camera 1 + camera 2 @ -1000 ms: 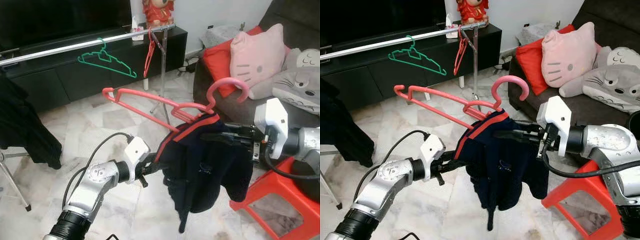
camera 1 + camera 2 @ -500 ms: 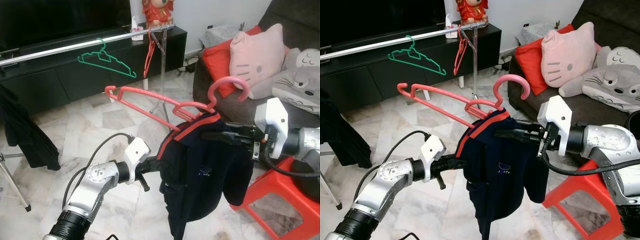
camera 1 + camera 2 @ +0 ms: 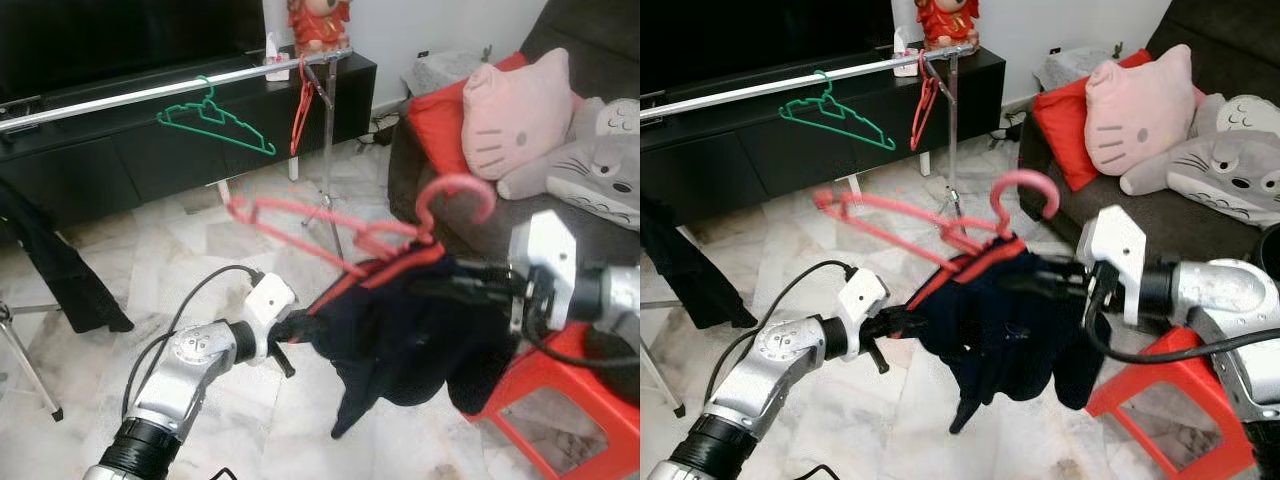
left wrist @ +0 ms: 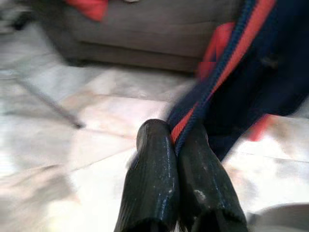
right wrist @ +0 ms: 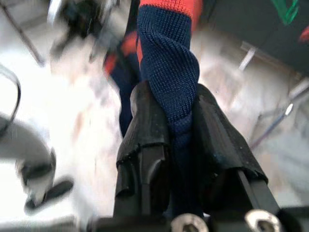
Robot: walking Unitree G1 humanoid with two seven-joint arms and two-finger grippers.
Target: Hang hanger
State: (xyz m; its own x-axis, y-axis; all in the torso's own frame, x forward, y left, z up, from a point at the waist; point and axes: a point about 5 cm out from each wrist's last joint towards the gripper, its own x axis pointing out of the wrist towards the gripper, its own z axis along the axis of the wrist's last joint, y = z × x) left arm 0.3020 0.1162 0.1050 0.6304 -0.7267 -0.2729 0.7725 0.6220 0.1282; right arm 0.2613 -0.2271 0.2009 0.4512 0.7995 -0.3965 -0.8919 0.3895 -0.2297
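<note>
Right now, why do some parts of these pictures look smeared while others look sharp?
In the left eye view the pink hanger and navy garment are smeared, while the green hanger on the rail is sharp. In the left wrist view the floor and sofa are blurred, its fingers crisp. In the right wrist view the garment's knit is sharp, the background smeared.

I am operating in a home living room. Evidence: a dark sofa (image 3: pixel 1200 225) carrying a red cushion (image 3: pixel 1065 130) and plush pillows (image 3: pixel 1140 105), a low black TV cabinet (image 3: pixel 820 140), a marble tile floor (image 3: pixel 790 250), and a metal clothes rail (image 3: pixel 790 80) holding a green hanger (image 3: pixel 835 122).
</note>
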